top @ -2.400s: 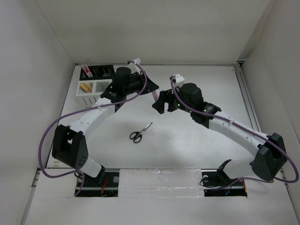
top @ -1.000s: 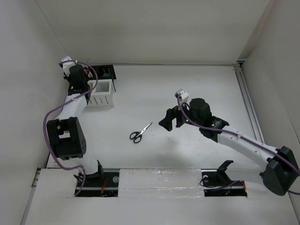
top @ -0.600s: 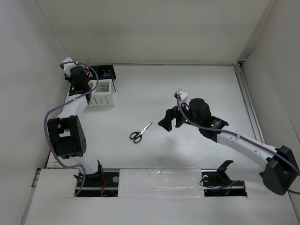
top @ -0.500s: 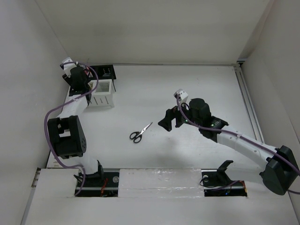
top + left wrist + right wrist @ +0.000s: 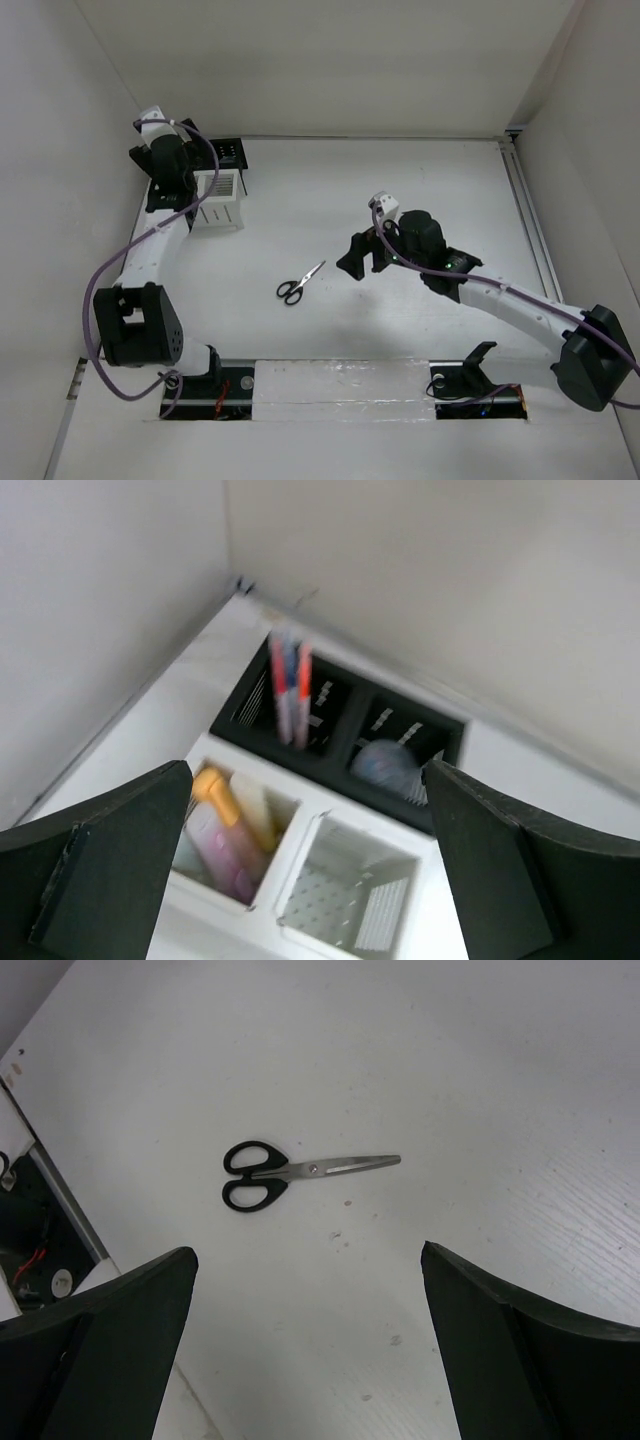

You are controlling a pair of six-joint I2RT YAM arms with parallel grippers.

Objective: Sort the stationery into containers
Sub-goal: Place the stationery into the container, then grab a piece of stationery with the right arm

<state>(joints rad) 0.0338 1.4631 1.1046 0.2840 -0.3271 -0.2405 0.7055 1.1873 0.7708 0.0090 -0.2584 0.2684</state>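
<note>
One item loose: scissors (image 5: 290,1172), blades closed, flat on the bench (image 5: 480,1080).
Right end effector (image 5: 310,1350): fingers wide apart, empty, hovering near the scissors.
Your move: I'd line up over the pivot, turn so the fingers cross the blades, and pinch low.
Left end effector (image 5: 310,880): wide apart too, empty, above the white organizer (image 5: 345,885) and black mesh holder (image 5: 345,720).

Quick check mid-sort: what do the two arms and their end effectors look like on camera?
The left arm and right arm are white links with black joint housings, each carrying a purple cable from a white plug at the wrist. The left end effector and right end effector each have two broad matte-black fingers.
</note>
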